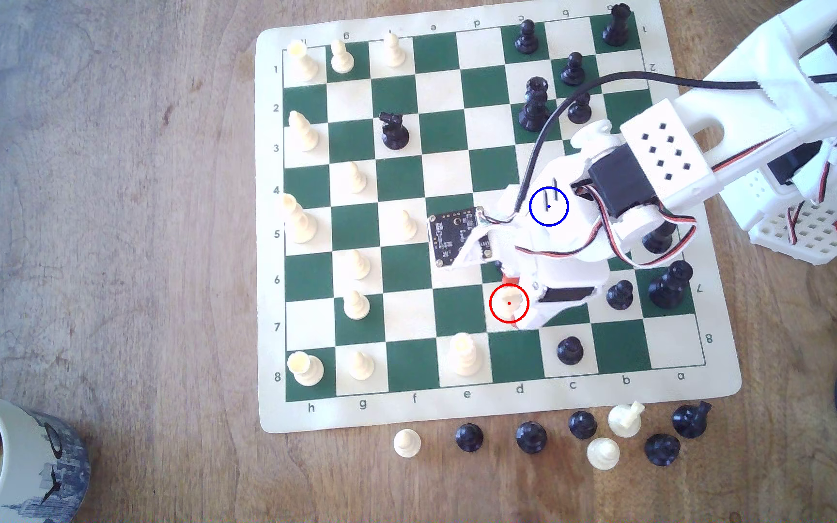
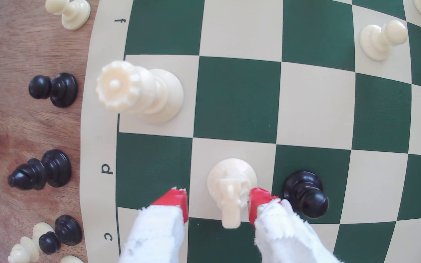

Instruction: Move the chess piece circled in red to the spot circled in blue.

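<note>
The claw (image 2: 218,202) stands spread around the cream piece (image 2: 231,187), low in the wrist frame, ready for closing.

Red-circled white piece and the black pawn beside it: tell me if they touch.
Apart. In the wrist view a strip of bare board separates the base of the white piece from the base of the black pawn; one red-tipped finger reaches between their tops.

chess mat (image 1: 723,387) border: ranks 1–8 down the exterior view's left edge, files h g f e d c b a along the near edge; wrist view reads f, d, c on the same border (image 2: 98,126).
</note>
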Robot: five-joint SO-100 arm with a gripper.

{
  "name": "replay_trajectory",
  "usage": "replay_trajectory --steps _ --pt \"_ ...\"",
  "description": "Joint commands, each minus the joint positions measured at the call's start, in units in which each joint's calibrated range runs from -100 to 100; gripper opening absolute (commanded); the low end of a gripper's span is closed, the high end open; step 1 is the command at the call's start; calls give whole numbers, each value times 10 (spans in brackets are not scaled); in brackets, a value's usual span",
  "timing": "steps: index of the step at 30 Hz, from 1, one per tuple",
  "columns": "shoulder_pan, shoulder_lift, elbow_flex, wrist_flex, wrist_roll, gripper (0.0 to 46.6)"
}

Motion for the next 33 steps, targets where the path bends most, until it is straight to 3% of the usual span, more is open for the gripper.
replay_trajectory --steps 1,5,11,20,26,33 --pt "-1 -5 -50 -10 2 107" --pt "-2 -1 -52 -17 2 79" --pt "-6 -5 -54 -18 2 3" --pt "-8 -49 -95 4 -3 2" --pt "39 -138 -133 75 2 2" --pt "94 -270 -45 91 10 2"
